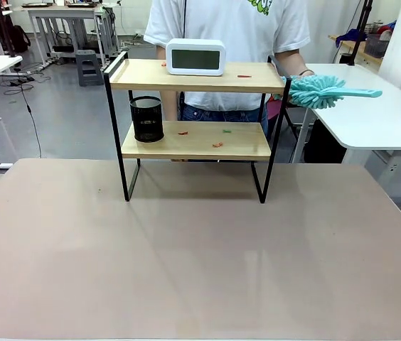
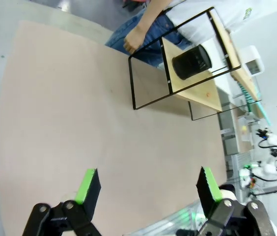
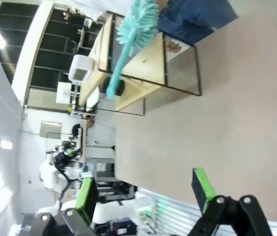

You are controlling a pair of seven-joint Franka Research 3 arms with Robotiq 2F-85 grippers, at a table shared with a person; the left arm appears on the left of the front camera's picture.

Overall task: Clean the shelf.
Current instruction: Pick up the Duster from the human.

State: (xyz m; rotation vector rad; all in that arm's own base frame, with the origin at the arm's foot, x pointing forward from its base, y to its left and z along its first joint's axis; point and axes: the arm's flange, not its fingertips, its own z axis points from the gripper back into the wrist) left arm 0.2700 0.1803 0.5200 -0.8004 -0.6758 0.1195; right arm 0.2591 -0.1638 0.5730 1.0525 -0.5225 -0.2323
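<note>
Shelf [image 1: 195, 144] by table's [image 1: 200, 270] far edge; left gripper [image 2: 147, 173], right gripper [image 3: 143, 176] released over open tabletop.

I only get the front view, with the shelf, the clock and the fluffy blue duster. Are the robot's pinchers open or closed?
Observer: The left gripper is open, with nothing between its green pads, above bare table.
Operator: What about the other one?
Observer: The right gripper is open and empty too. The shelf and the duster are farther ahead of it.
Operator: Where's the person's other hand?
Observer: Their other hand is curled into a loose fist by their jeans, on the far side of the shelf.
</note>
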